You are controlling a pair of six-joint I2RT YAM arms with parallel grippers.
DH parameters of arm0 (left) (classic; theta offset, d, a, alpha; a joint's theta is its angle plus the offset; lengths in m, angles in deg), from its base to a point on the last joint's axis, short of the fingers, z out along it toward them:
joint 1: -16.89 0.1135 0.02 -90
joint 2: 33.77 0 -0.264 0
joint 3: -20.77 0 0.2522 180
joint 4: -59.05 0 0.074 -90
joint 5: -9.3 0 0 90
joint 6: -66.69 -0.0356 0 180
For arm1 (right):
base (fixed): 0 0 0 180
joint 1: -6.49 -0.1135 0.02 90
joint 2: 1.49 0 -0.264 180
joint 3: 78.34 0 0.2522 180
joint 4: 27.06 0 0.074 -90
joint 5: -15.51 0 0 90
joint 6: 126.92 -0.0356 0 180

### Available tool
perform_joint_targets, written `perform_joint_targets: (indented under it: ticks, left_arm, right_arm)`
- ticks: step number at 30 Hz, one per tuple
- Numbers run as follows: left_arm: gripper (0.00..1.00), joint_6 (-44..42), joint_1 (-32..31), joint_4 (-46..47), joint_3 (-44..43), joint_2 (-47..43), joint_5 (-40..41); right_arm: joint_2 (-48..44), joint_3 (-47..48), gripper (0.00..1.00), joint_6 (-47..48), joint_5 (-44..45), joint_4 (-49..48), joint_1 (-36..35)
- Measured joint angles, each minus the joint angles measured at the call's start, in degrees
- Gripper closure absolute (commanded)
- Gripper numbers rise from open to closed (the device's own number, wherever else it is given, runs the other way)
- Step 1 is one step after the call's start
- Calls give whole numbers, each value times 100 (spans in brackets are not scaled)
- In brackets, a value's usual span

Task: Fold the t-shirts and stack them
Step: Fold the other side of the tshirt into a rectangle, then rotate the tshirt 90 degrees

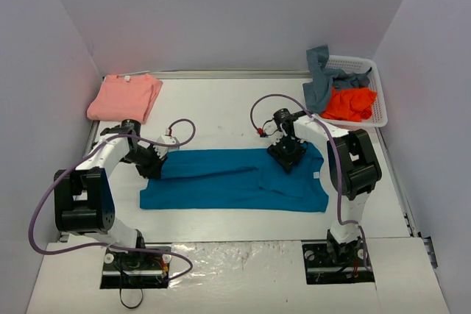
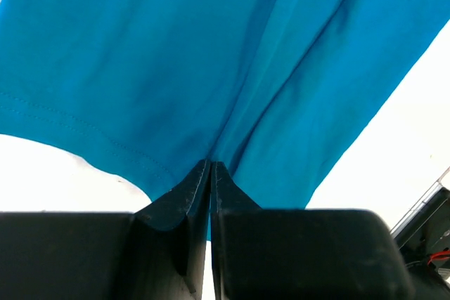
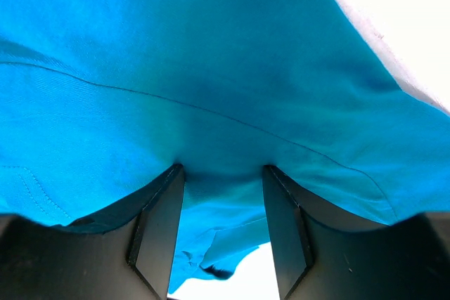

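The teal-blue t-shirt (image 1: 235,180) lies spread lengthwise across the middle of the table. My left gripper (image 1: 154,164) is at its upper left edge, and in the left wrist view the gripper (image 2: 211,165) is shut on a fold of the teal cloth (image 2: 211,54). My right gripper (image 1: 288,154) is over the shirt's upper right part. In the right wrist view the right gripper (image 3: 222,171) is open, its tips pressed into the teal cloth (image 3: 211,68), with cloth lying between the fingers. A folded salmon-pink t-shirt (image 1: 125,97) sits at the back left.
A white lattice basket (image 1: 377,101) stands at the back right, holding a crumpled orange shirt (image 1: 351,104) and a grey-blue shirt (image 1: 321,79) that drapes over its rim. Purple walls close in the table on three sides. Cables loop from both arms.
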Motion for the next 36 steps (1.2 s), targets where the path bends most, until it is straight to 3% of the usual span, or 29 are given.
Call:
perform_joint_targets:
  ticks: [15,19,23,26,33,36]
  left_arm:
    - [87,-232,0,-374,-162,417,146]
    - [87,-13,0,-352,-505,256,153]
    - [97,374,-39,-164,-809,114,184]
    - [97,568,-162,-31,-1023,262,295]
    - [98,892,-739,278,-1088,881,595]
    - [98,1005,-861,424,-1086,962,675]
  right_arm:
    - [13,17,55,-4,0,20,2]
    - [-4,15,55,-2,-2,26,11]
    - [-70,-28,55,4,0,20,63]
    - [-179,-114,55,13,46,9,107]
    - [-629,-315,59,28,168,35,151]
    - [-815,-393,76,66,157,61,173]
